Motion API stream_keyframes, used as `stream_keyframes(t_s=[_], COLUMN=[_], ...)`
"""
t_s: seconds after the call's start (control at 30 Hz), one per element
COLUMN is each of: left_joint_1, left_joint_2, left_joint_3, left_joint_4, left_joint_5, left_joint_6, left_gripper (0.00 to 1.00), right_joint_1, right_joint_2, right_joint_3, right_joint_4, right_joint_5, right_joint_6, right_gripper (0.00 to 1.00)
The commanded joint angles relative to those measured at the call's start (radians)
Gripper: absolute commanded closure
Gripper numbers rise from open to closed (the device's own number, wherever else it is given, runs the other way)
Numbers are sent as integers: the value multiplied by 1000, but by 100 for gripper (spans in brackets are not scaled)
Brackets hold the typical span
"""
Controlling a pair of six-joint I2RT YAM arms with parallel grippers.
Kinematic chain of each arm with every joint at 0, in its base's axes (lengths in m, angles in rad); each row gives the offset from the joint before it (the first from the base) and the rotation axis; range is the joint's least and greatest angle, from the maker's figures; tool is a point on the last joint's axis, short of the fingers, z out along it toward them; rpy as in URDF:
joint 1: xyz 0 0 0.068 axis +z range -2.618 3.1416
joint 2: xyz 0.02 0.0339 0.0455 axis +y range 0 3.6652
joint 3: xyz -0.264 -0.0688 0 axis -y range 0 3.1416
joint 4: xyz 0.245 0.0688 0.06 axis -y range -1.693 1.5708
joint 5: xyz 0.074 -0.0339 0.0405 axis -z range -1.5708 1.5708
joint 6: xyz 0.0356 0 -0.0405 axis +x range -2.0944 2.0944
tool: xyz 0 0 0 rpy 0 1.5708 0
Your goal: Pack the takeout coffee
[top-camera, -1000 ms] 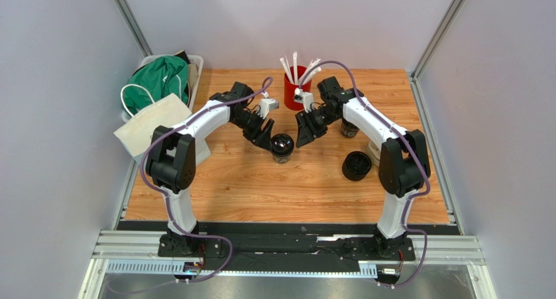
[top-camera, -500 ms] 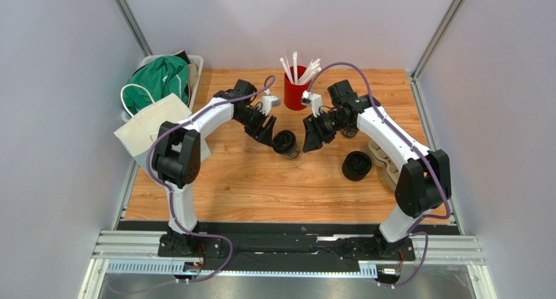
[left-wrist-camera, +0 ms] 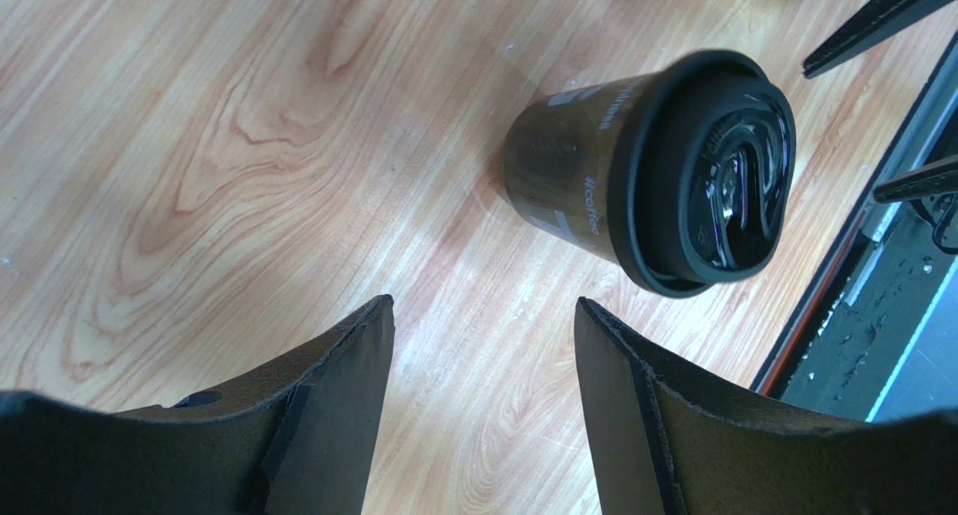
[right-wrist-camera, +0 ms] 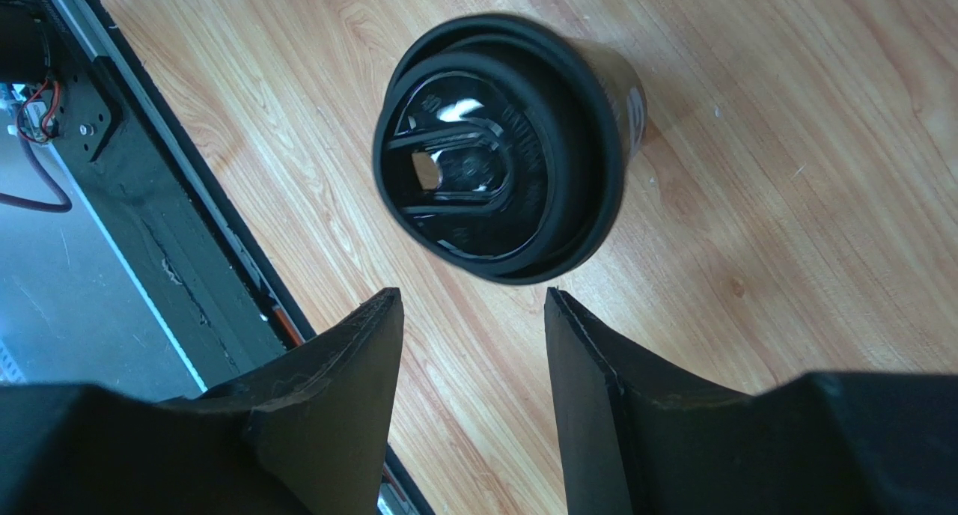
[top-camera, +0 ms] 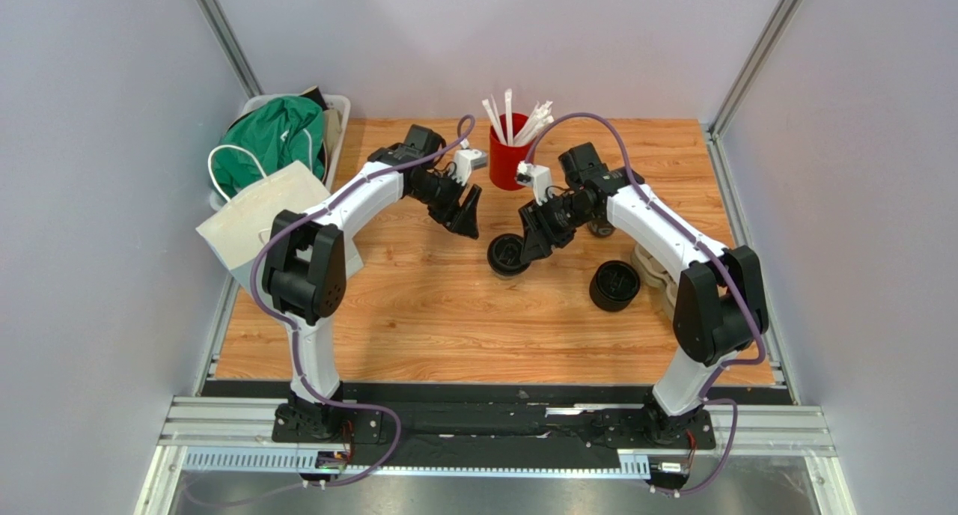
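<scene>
The left pincer (left-wrist-camera: 484,313) and right pincer (right-wrist-camera: 472,302) are both spread and empty. A lidded coffee cup (top-camera: 508,255) stands near the middle of the surface (top-camera: 427,313), just beside the right pincer. That pincer likely must straddle it, pinch, then lift toward the carrier (top-camera: 654,270) at the right edge.

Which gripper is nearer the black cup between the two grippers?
Right. The right gripper is close beside the cup, on its right; the left gripper is farther off, back and left.

A lidded black coffee cup (top-camera: 508,256) with pale lettering on its side stands mid-bench (top-camera: 427,313). A second cup (top-camera: 614,286), alike, stands apart to its right.
</scene>
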Motion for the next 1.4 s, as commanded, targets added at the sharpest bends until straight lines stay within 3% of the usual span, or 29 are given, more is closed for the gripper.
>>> stream_keyframes(t_s=[0.0, 0.77, 1.37], left_joint_1=[-15, -41, -49], left_joint_2=[6, 35, 32], left_joint_3=[33, 38, 42], left_joint_4=[8, -6, -14], left_joint_5=[35, 81, 126], left_joint_6=[-16, -19, -19], left_gripper=[31, 31, 31], right_joint_1=[6, 33, 33], right_joint_2=[-19, -6, -53], right_joint_3=[-19, -71, -59], right_joint_4=[54, 195, 109], right_joint_5=[0, 139, 158], right_joint_6=[-4, 77, 31], right_gripper=[47, 46, 46])
